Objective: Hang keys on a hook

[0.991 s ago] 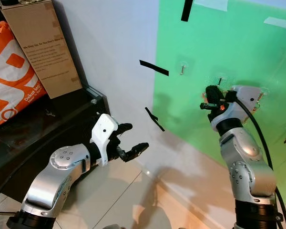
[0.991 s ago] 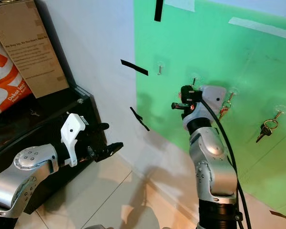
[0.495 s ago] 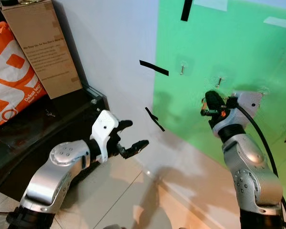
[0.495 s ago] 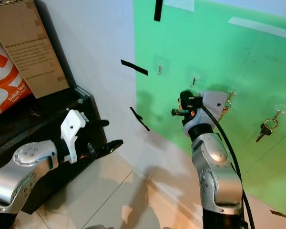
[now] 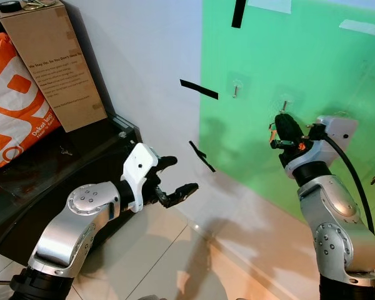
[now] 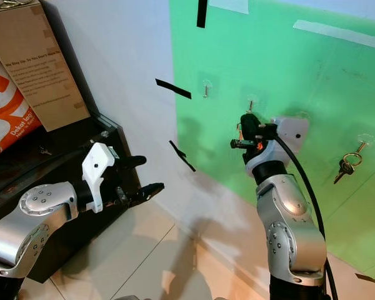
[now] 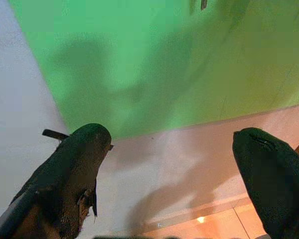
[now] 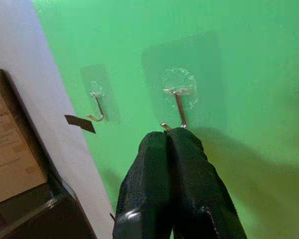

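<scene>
Lowest and nearest, the left end effector (image 5: 175,181) hangs above the pale tiled floor (image 5: 156,250) with its two black fingers (image 7: 74,169) spread well apart and nothing between them, pointing toward the foot of the wall. Beside that arm stands a dark low cabinet (image 5: 44,175); on it rest an orange and white bag (image 5: 12,106) and a brown cardboard box (image 5: 53,59) leaning against the white wall (image 5: 144,62). Farther in, the right end effector (image 8: 170,137) is raised to the green panel (image 5: 300,62), its fingers pressed together with their tips right at the lower end of a metal hook (image 8: 177,104) that sits on a clear adhesive pad; a small bit of metal shows just at the fingertips, but whether anything is pinched there cannot be made out. A second hook (image 8: 96,107) of the same kind is stuck to the panel beside the first, toward the white wall. Strips of black tape (image 5: 199,89) lie across the edge where the white wall meets the green. Farthest to the robot's right, a bunch of keys (image 6: 347,164) on a ring already hangs from another hook (image 6: 361,145) on the green panel, well apart from the right end effector.
</scene>
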Controlling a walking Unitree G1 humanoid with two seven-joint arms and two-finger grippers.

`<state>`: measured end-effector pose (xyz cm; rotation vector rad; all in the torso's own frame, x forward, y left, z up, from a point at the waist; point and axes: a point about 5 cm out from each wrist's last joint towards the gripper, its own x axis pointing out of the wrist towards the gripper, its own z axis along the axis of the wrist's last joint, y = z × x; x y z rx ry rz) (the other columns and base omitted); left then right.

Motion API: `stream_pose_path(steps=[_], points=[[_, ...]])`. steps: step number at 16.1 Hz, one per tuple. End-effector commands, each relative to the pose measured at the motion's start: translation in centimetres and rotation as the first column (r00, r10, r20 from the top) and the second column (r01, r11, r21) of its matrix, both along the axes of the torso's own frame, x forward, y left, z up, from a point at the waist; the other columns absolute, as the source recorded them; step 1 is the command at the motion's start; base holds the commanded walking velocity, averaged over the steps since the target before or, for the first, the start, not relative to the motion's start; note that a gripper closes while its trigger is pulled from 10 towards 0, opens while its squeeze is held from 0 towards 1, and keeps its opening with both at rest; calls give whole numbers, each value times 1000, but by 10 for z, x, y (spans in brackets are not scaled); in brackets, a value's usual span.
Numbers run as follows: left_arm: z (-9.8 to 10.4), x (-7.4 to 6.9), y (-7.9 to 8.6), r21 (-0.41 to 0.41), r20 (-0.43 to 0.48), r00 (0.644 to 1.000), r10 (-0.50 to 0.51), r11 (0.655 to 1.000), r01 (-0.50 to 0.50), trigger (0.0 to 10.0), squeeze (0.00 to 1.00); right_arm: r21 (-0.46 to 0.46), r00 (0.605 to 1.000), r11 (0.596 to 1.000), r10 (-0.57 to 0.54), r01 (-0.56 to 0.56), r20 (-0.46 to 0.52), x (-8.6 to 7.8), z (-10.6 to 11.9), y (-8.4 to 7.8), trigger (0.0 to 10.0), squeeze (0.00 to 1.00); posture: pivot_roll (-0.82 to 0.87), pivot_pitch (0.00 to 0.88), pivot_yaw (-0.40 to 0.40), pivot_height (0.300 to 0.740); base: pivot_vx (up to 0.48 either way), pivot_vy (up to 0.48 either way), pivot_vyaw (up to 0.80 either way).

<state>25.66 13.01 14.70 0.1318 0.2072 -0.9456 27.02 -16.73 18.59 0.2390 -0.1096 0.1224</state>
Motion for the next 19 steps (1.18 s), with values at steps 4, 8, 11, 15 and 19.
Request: stream_pose_path(steps=[4,8,11,15,19], points=[[4,1,0,5,10,1000,-10,1000,10,10000,0,37,999,999,8,-10,44,3,12,2,10000,0,-59,0,79,740,0,0,0],[4,0,0,4,10,1000,-13,1000,13,10000,0,55,999,998,-8,6,40,6,13,2,10000,0,-54,0,77,740,0,0,0],[5,0,1,6,10,1000,-13,1000,13,10000,0,51,999,998,-34,33,18,11,11,2,10000,0,-48,0,76,740,0,0,0],[5,0,1,7,9,1000,-11,1000,11,10000,0,42,999,998,-48,49,-13,15,7,4,10000,0,-42,0,74,740,0,0,0],[5,0,2,8,9,1000,-9,1000,9,10000,0,-22,993,997,-77,75,-89,19,-4,3,10000,0,-36,0,69,740,0,0,0]])
